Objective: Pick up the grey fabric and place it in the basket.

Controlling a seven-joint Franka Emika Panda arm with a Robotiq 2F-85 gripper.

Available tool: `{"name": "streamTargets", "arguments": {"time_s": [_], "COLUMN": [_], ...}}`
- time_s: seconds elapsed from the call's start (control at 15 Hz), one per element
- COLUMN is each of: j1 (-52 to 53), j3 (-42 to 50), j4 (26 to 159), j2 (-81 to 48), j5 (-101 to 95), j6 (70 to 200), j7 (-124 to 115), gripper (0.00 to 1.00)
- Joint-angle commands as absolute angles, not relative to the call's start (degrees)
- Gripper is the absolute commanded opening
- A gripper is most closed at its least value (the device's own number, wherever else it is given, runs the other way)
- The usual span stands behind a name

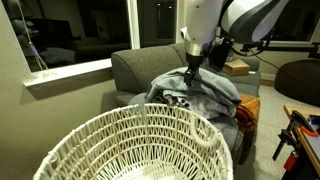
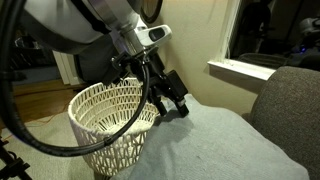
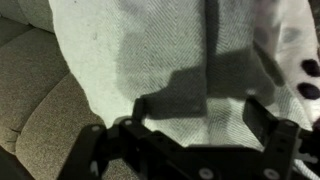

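The grey fabric [image 1: 216, 90] lies heaped on the sofa. It fills the lower right of an exterior view [image 2: 215, 148] and the middle of the wrist view [image 3: 150, 55]. The basket, white open lattice with a thick rim [image 1: 140, 113], stands in front of the sofa and also shows behind the arm [image 2: 100, 120]. My gripper [image 1: 191, 68] points down just over the grey fabric. It appears in both exterior views [image 2: 172, 108]. In the wrist view its fingers [image 3: 205, 118] are spread apart with only fabric between them.
White fabric with black spots [image 3: 292, 45] lies beside the grey fabric [image 1: 180, 98]. An orange cloth [image 1: 244, 118] sits at the sofa's edge. The grey sofa [image 1: 140, 65] has a cushion [image 3: 35, 105] and an armrest [image 2: 292, 100]. A window sill [image 2: 240, 72] is behind it.
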State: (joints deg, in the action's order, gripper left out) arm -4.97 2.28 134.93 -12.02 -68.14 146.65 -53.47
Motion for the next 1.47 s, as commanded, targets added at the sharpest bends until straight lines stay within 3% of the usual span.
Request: {"name": "streamTargets", "arguments": {"time_s": [0.0,0.33,0.47,1.13,1.4], "j1": [-3.6,-3.6,-3.7,-4.0,-4.2], "j3": [4.0,4.8,5.1,5.0,4.9], "j4": [133.0,131.6,131.3,131.2,131.7], "j2": [-13.8,-15.3,-15.7,-15.0,-13.9], "j5": [-70.5,-70.5,-70.7,-69.0,-67.7], "j6": [145.4,145.4,145.4,145.8,146.3], "j7": [-56.4,-56.7,-56.7,-55.5,-54.6], "gripper": [1.00,1.00,0.74,0.08,0.00]}}
